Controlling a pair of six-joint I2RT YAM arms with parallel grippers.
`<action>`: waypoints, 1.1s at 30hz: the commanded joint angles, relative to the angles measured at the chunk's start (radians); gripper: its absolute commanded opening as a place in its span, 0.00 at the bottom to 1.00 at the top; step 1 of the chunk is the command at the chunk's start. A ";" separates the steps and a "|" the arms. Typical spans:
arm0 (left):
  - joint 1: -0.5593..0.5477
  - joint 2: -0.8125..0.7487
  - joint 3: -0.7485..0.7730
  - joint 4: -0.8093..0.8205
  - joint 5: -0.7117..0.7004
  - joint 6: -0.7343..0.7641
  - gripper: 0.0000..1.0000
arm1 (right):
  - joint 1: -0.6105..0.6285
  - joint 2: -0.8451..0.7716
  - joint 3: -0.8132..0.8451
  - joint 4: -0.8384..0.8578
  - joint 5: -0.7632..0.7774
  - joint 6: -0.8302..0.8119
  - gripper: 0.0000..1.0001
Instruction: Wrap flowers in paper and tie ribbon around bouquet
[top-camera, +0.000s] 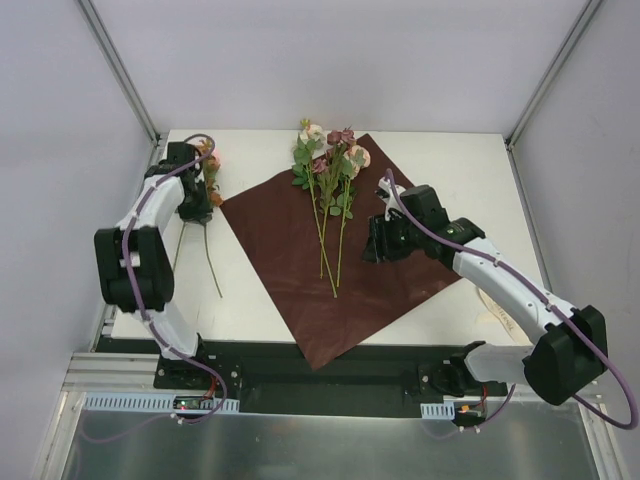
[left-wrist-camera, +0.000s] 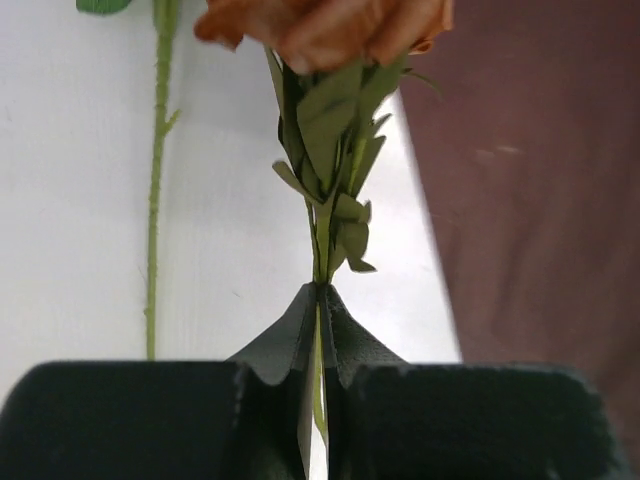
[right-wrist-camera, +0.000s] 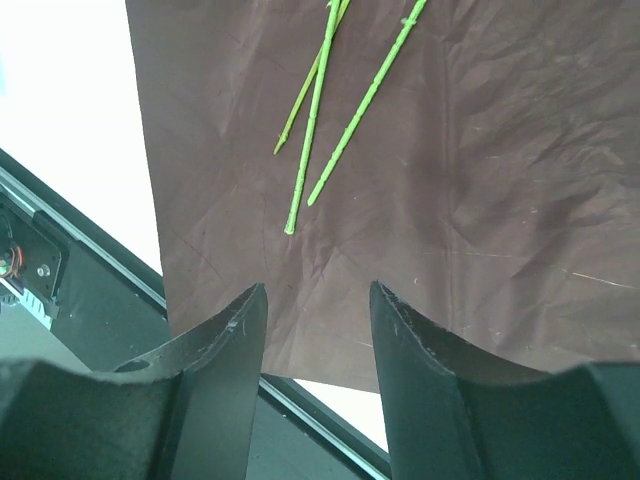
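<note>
— So, how far along is it?

— Early, I'd judge. The large dark red sheet of thin wrapping paper (top-camera: 280, 250) lies flat in the middle of the white table (top-camera: 440, 170), turned like a diamond. A few pink, cream and rust artificial flowers (top-camera: 328, 165) lie on it, blooms at the far corner and thin green stems pointing near. Nothing is folded or tied.

— And the arms?

— The left gripper (left-wrist-camera: 318, 300), at the far left off the paper, has its jaws pinched tight on the leafy stem of a rust-orange flower (left-wrist-camera: 325, 120). One more bare green stem (left-wrist-camera: 155, 200) lies on the table just left of it. Both probably have to join the bunch. The right gripper (right-wrist-camera: 318, 295) hovers over the right half of the paper, jaws about half apart, holding nothing.

— What can't you make out?

— The ribbon; I cannot find it for certain. The held bloom is cut off at the top of the left wrist view. From above, the arm covers the grip, so I cannot tell which of the two stems there is the held one.
</note>
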 joint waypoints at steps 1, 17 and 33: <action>-0.125 -0.291 0.013 -0.015 0.073 -0.077 0.00 | -0.036 -0.054 -0.007 -0.020 -0.016 -0.017 0.48; -0.387 -0.118 0.175 -0.009 0.179 -0.286 0.34 | -0.130 -0.100 -0.045 -0.054 -0.036 -0.030 0.49; -0.556 0.054 0.047 0.054 0.013 -0.766 0.52 | -0.136 -0.137 -0.052 -0.083 -0.027 -0.042 0.49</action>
